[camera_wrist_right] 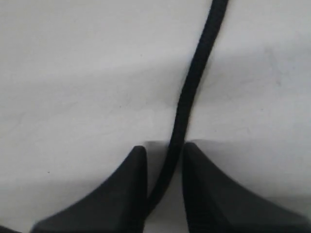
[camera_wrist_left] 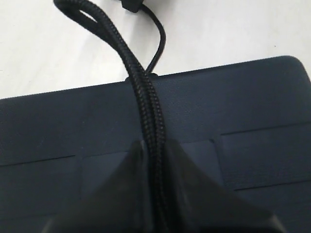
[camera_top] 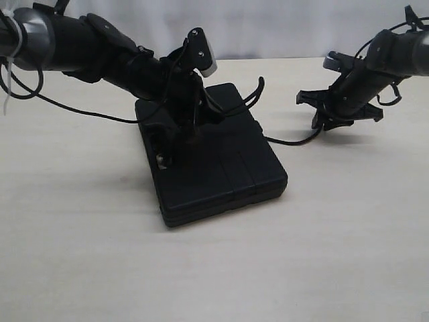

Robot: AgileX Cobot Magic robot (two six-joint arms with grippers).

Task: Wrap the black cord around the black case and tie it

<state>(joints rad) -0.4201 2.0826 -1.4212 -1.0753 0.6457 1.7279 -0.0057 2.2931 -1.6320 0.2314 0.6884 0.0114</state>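
Observation:
The black case (camera_top: pixel 228 168) lies flat on the table, a little left of the middle. Just above its top face (camera_wrist_left: pixel 243 107), my left gripper (camera_wrist_left: pixel 154 150) is shut on a doubled strand of the black cord (camera_wrist_left: pixel 146 97). The strand loops out past the case's far edge. In the exterior view this left gripper (camera_top: pixel 177 144) slants down to the right over the case's back right part. From the case's right side the cord (camera_top: pixel 288 141) trails across the table to my right gripper (camera_top: pixel 318 111). The right gripper (camera_wrist_right: pixel 164 150) is open; the cord (camera_wrist_right: pixel 192 82) runs loosely between its fingers, with a gap showing.
Thin smooth black cables (camera_top: pixel 80 107) hang from the left arm over the table at the left. The pale table (camera_top: pixel 214 275) stretches in front of the case. A light wall stands behind the table.

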